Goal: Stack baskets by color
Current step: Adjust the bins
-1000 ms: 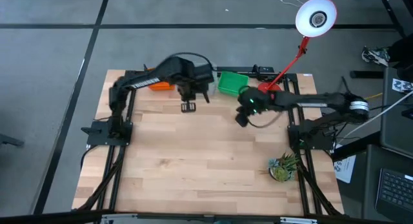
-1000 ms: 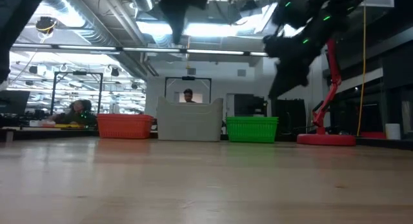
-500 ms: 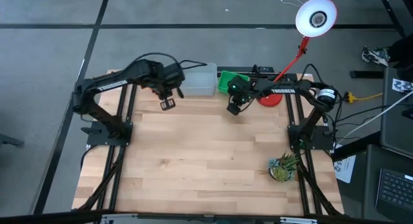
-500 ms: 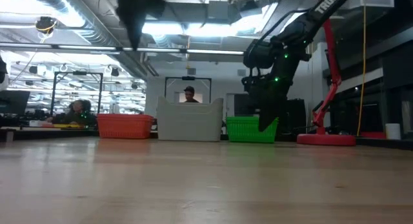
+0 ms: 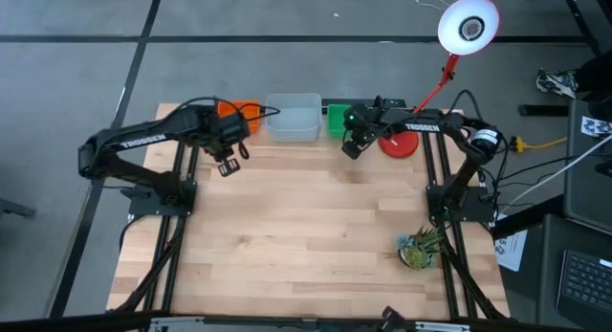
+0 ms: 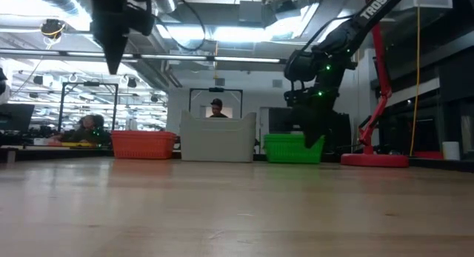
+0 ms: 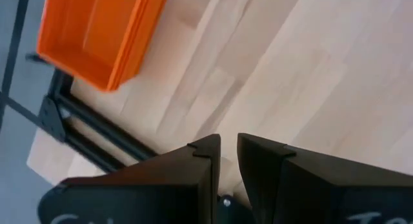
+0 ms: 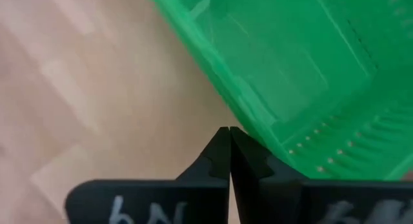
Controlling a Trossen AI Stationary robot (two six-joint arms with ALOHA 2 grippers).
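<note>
High view: three basket stacks in row along top edge of tabletop point(image 5: 306, 236). Orange baskets point(image 5: 232, 113) upper left, grey-white baskets point(image 5: 293, 118) centre, green baskets point(image 5: 337, 121) right of them. Mesh sides on orange and green, solid on grey-white; all shallow, rectangular. Left pincer point(image 5: 228, 166) just below orange stack, fingers narrowly parted, empty. Right pincer point(image 5: 350, 150) at lower right corner of green stack, fingers pressed together, holding nothing.

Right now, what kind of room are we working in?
Likely an open-plan lab or workshop: exposed ceiling ducts and strip lights, a person at a monitor behind the wooden table, another seated at desks on the left.
</note>
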